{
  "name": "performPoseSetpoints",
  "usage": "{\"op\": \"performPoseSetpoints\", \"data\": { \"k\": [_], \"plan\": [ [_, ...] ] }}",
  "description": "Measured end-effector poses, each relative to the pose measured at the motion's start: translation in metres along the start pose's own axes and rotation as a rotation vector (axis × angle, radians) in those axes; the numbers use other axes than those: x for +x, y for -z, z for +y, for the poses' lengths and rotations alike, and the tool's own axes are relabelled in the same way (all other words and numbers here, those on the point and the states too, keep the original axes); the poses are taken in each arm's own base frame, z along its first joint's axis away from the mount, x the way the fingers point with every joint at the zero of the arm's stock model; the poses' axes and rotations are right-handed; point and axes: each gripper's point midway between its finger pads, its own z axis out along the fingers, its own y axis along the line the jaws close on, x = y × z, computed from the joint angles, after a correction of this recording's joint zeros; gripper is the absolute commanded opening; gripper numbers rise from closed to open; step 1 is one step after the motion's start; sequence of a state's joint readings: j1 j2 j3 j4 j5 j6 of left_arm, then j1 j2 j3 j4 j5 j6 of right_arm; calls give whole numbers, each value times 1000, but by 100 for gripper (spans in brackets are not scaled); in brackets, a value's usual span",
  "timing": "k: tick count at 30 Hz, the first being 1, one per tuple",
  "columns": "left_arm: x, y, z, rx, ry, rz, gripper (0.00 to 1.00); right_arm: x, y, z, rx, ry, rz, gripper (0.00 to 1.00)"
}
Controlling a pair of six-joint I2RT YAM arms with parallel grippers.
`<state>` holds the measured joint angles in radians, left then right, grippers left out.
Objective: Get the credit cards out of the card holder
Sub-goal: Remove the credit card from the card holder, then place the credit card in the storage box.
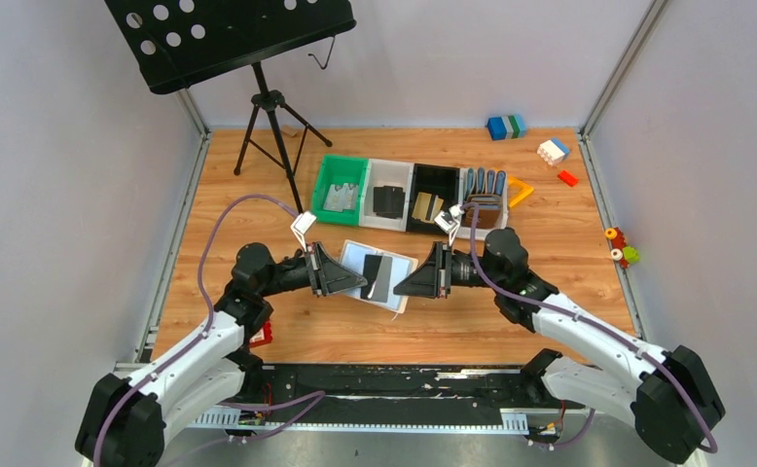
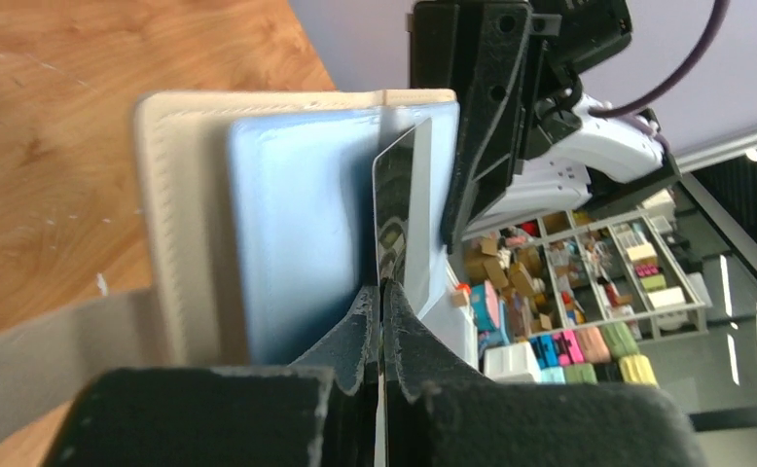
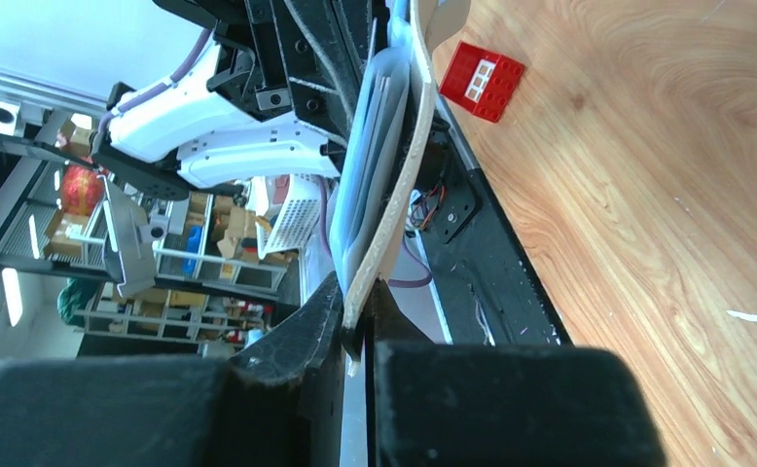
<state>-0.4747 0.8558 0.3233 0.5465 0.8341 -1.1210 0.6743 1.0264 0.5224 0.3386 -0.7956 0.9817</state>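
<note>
The left tool (image 2: 382, 302) is clamped on a black card (image 2: 404, 209), whose long axis lies crosswise to both tools. The right tool (image 3: 360, 316) pinches the rim of the opened card holder (image 3: 409, 146), which is held between them with its blue inside upward.

Top view was bright, even, sharp; soft shadows lay on table (image 1: 550, 204). Wrist views: near fingers (image 2: 350, 336) were dark, blurred; glossy card (image 2: 401, 209) caught reflections; far background washed out.

The card holder (image 3: 399, 175) runs off the top edge; the black card (image 2: 402, 214) seems partly buried within the left pincer (image 2: 382, 297).
</note>
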Motion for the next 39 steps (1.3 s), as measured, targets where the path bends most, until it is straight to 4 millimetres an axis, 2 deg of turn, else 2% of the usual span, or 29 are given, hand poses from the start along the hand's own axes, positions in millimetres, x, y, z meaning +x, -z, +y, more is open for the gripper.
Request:
{"op": "performPoseSetpoints", "data": {
  "k": [5, 10, 13, 17, 20, 26, 30, 39],
  "plan": [
    [-14, 7, 13, -68, -29, -46, 0, -12, 19, -5, 51, 14, -82, 0],
    [-15, 11, 34, -154, -21, -46, 0, -13, 31, -24, 131, -3, -122, 0],
    [-18, 13, 47, -234, -38, -41, 0, -9, 37, -44, 225, -26, -129, 0],
    [-39, 15, 54, -345, -123, -66, 0, 3, 45, -72, 353, -56, -113, 0],
    [-57, 12, 61, -408, -172, -79, 0, 10, 49, -86, 408, -71, -90, 0],
    [-77, -6, 102, -542, -157, -25, 0, 22, 50, -107, 470, -98, -32, 0],
    [-96, -26, 124, -614, -183, 3, 0, 28, 50, -114, 482, -99, 3, 0],
    [-165, -70, 162, -777, -335, 4, 0, 39, 56, -116, 491, -55, 51, 0]
  ]
}}
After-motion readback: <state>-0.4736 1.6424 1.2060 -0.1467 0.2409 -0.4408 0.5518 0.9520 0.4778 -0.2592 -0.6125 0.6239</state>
